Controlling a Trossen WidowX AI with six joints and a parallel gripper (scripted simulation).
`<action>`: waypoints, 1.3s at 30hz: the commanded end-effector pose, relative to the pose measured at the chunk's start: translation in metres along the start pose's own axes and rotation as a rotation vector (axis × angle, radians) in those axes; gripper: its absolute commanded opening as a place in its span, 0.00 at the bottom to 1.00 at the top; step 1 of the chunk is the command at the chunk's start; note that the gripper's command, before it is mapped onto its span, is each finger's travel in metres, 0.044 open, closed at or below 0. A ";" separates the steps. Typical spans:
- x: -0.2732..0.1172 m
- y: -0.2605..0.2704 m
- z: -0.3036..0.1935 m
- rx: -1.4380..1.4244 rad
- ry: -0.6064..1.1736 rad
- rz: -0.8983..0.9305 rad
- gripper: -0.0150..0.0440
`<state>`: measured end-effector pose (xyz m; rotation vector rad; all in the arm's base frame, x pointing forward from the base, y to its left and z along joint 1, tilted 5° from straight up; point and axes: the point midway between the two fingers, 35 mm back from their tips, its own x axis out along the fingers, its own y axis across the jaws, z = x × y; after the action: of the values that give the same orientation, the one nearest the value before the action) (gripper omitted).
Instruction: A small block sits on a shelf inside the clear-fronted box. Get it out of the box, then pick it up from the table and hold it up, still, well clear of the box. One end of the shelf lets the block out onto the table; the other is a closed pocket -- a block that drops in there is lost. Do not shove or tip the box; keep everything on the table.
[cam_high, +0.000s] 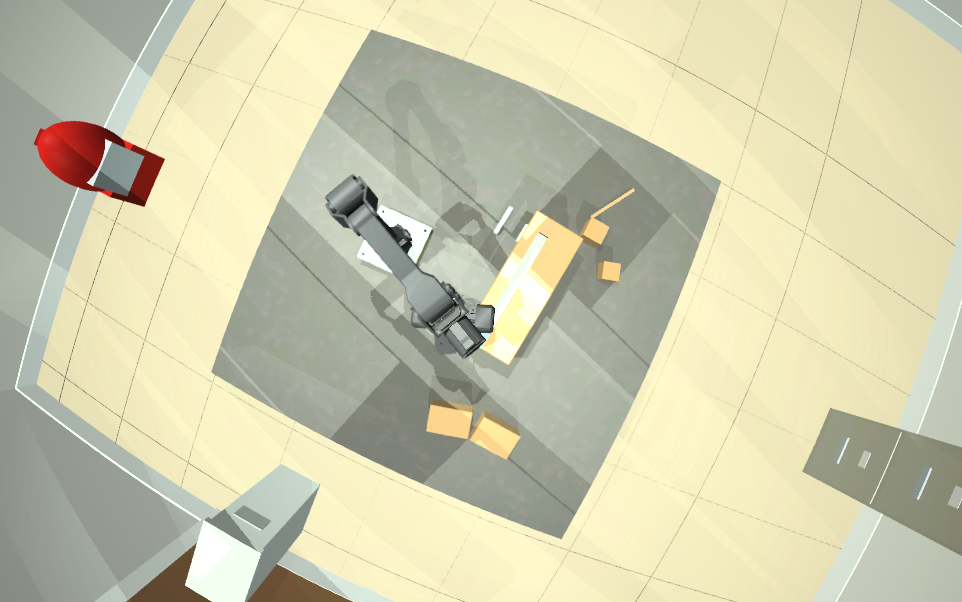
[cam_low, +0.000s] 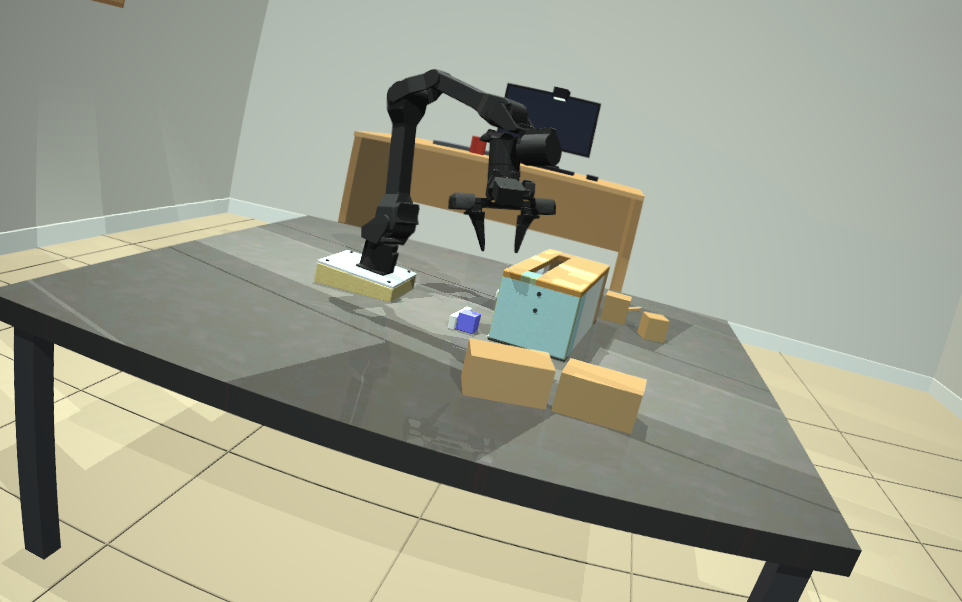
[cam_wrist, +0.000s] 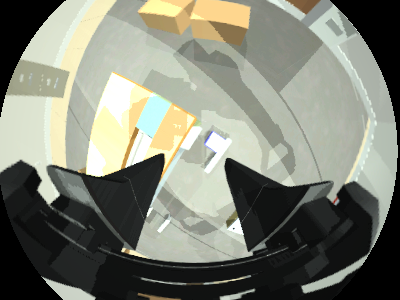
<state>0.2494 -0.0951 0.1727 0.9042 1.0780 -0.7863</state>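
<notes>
The small blue block (cam_low: 468, 322) (cam_wrist: 215, 140) lies on the table outside the box, beside the box's end and touching or nearly touching a low white bar (cam_wrist: 218, 157). The arm hides the block in the top view. The box (cam_high: 556, 259) (cam_low: 533, 319) (cam_wrist: 175, 122) stands upright, with an orange slotted top and a pale blue end. My gripper (cam_low: 500, 251) (cam_wrist: 195, 160) is open and empty, fingers pointing down. It hangs above the table beside the box, higher than the block. In the wrist view the block shows beyond the gap between the fingertips.
Two wooden blocks (cam_high: 449, 420) (cam_low: 507, 376) (cam_wrist: 220, 21) stand near the box's pale blue end. Two smaller wooden cubes (cam_high: 608, 271) (cam_low: 653, 327) and a thin stick (cam_high: 613, 203) lie on its other side. Another white bar (cam_high: 503, 220) (cam_wrist: 164, 223) lies near the box's far end.
</notes>
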 end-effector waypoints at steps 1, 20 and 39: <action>-0.003 -0.013 0.004 0.958 0.068 0.111 0.74; -0.009 -0.022 0.009 1.975 0.219 0.166 0.74; -0.010 -0.023 0.010 2.048 0.233 0.165 0.74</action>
<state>0.2307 -0.1127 0.1794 2.6862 -0.0067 -1.5827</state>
